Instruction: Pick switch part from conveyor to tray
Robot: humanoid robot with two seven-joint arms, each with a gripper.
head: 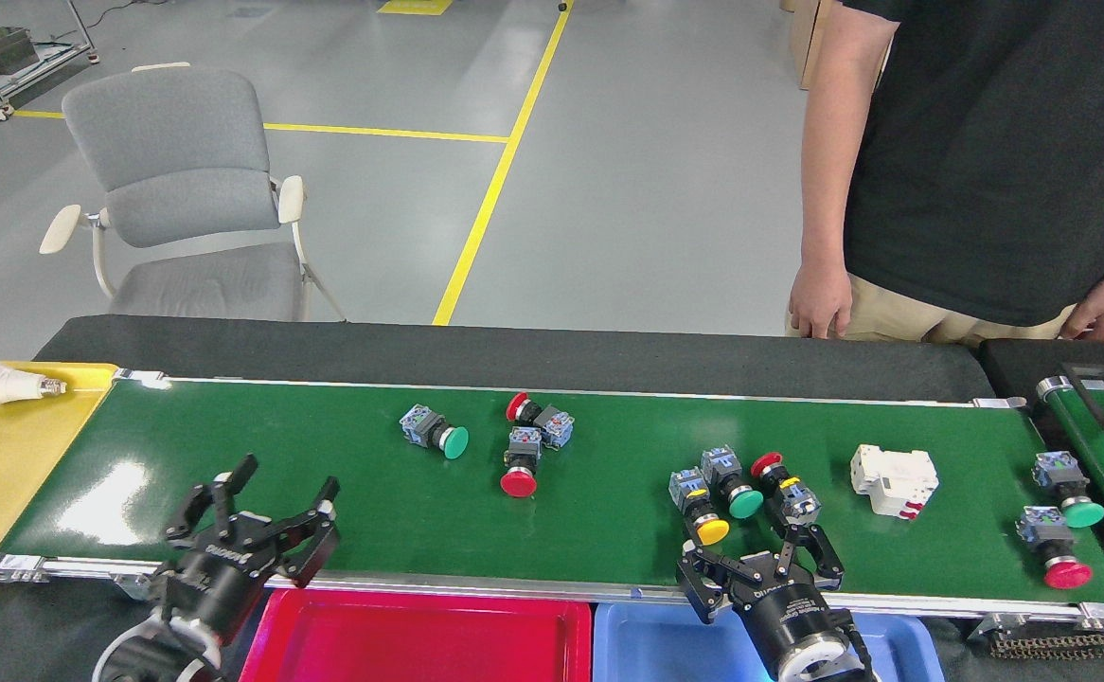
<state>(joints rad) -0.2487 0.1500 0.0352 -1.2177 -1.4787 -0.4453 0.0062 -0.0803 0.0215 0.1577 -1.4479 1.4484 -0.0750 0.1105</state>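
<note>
Pushbutton switches lie scattered on the green conveyor [325,493]; a yellow-capped switch [701,507] lies just beyond the right gripper [758,568], fingers spread open. Left gripper [254,516] also gapes, above the conveyor.

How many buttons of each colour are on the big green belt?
Red buttons: 4
Green buttons: 3
Yellow buttons: 1
Total: 8 on the conveyor.
</note>
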